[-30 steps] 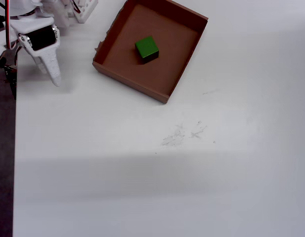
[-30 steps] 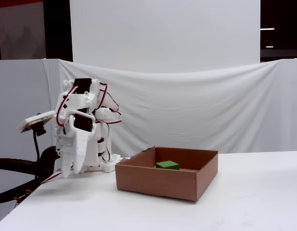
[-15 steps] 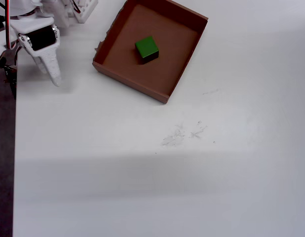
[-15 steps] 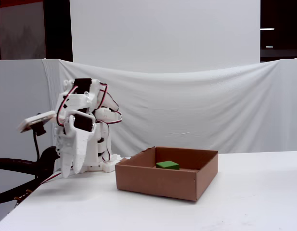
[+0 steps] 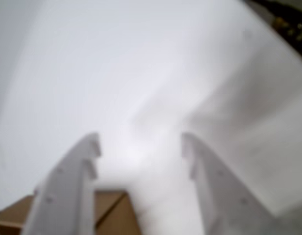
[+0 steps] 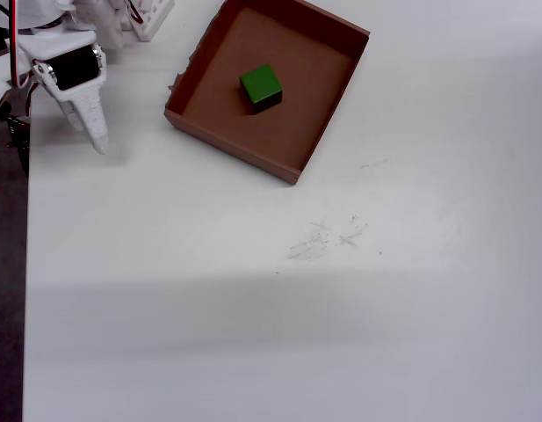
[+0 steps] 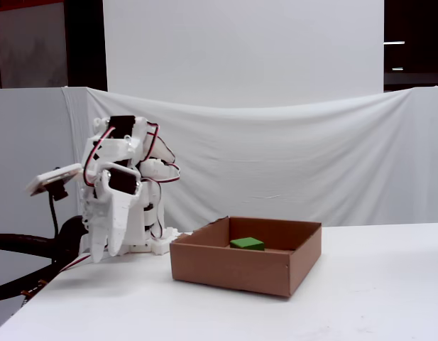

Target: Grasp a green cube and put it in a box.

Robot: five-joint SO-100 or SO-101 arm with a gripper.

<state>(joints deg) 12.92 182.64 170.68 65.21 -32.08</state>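
Note:
The green cube (image 6: 260,86) lies inside the brown cardboard box (image 6: 320,100), near the middle of its floor; in the fixed view only the cube's top (image 7: 247,244) shows above the box wall (image 7: 233,268). My white gripper (image 6: 88,132) hangs pointing down at the table's left edge, well left of the box and apart from it (image 7: 105,252). In the blurred wrist view the jaws (image 5: 141,142) stand wide apart with nothing between them, and a corner of the box (image 5: 114,215) shows at the bottom. The cube is out of sight in that view.
The arm's white base (image 7: 144,227) stands behind the gripper at the table's back left. The white table (image 6: 341,308) ends at a dark edge on the left of the overhead view (image 6: 7,264). A white cloth backdrop (image 7: 289,163) hangs behind.

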